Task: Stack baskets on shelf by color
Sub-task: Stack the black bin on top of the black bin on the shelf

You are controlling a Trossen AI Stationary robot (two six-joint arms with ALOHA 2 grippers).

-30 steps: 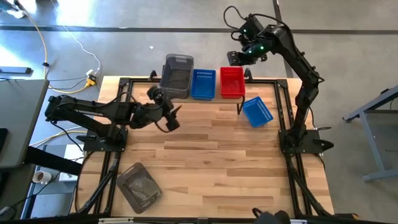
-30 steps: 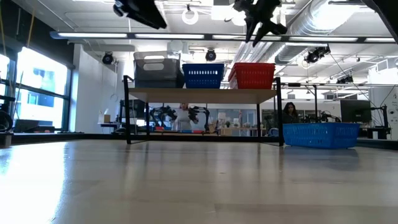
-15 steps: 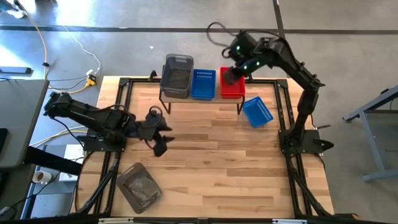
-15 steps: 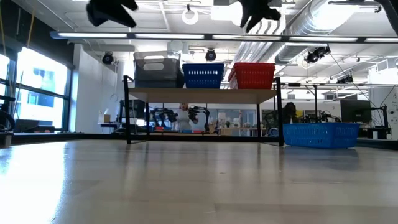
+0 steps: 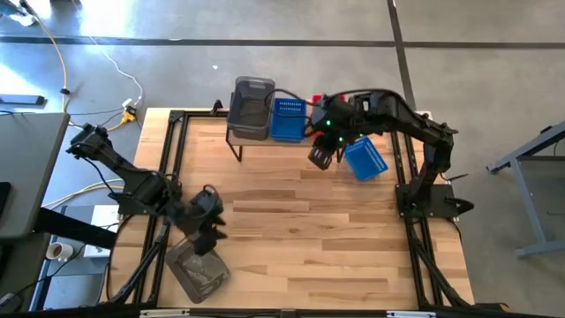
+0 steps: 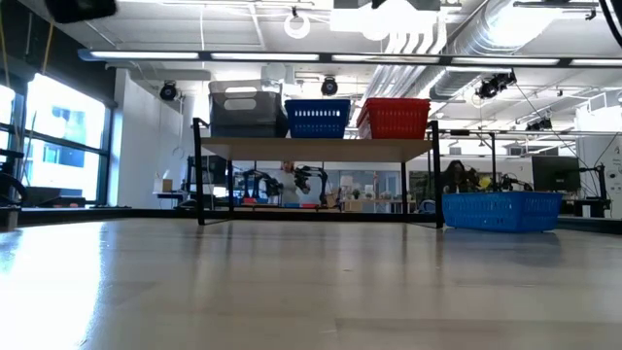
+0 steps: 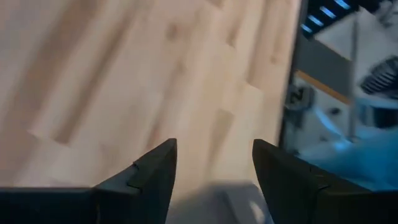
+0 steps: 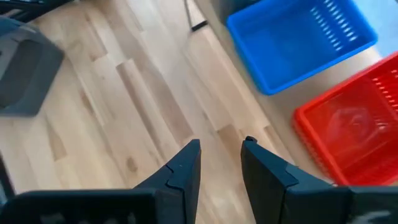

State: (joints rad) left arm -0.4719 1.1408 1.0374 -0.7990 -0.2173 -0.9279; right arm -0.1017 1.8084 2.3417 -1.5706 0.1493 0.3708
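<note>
The shelf stands at the table's far edge on black legs. On its plank sit grey baskets, blue baskets and red baskets, side by side. One blue basket rests on the table to the right of the shelf. One grey basket lies near the near-left corner. My left gripper hangs open just over that grey basket. My right gripper, open, hovers in front of the shelf, left of the loose blue basket.
Black frame rails run along the table's left and right sides. The broad middle of the wooden top lies between the two arms. My right arm crosses over the shelf's right end and hides most of the red baskets from above.
My left gripper has swung from beside the shelf toward the near-left corner and down toward the loose grey basket. My right gripper has come from behind the shelf, over the red baskets, toward the near side in front of the shelf. No basket has moved.
</note>
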